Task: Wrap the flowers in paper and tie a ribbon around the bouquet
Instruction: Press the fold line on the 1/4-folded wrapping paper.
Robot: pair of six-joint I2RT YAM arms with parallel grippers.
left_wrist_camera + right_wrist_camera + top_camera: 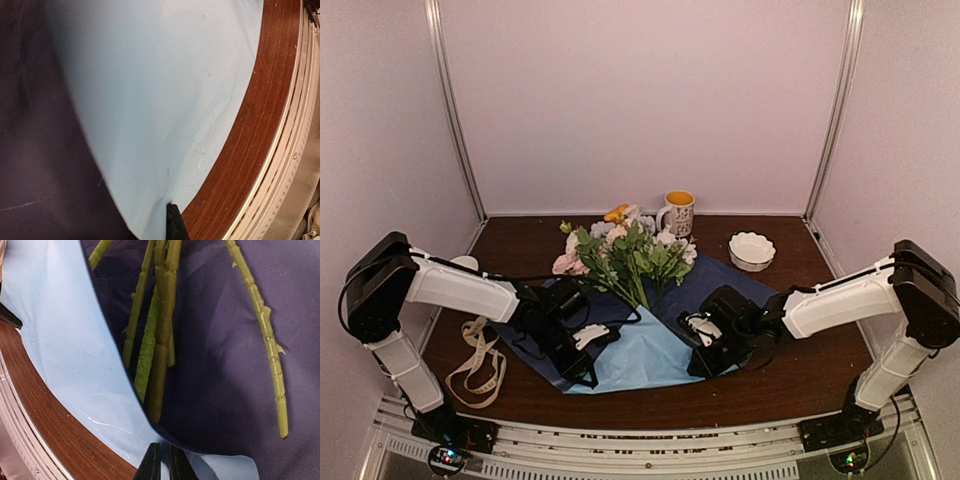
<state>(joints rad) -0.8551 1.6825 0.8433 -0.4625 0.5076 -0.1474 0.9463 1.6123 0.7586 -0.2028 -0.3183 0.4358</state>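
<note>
1. Left tool (pixel 174 225), clenched: its dark fingertip sits at the near rim of the large thin paper sheet (pixel 640 358), light blue on one face and navy on the other. It looks to be pinching that rim, though only one finger shows in the wrist view.
2. Right tool (pixel 161 466), fingers almost together, nips the same paper sheet's near edge where the light blue face curls up toward the navy.
3. Just behind that raised fold, the long green stems (pixel 160 340) rest on the navy face. One stem lies apart from the rest.
4. The bunch of white, pale pink, blue and orange flowers with green leaves (pixel 630 255) lies mid-table, heads over the sheet's far corner. By the look of it, the wrap has barely begun.
5. Doing it well, as judged here: lift both pinched points together at a matched pace, so the thin sheet neither tears nor creases. Roll the fold low over the stems so that the stray one is swept inside.
6. The narrow cream ribbon (pixel 480 365) lies loose on the brown wooden table (pixel 800 375), left of the sheet and untouched. A white printed mug (pixel 678 212) and a white scalloped bowl (pixel 751 250) stand at the far side, apart from the fold.
</note>
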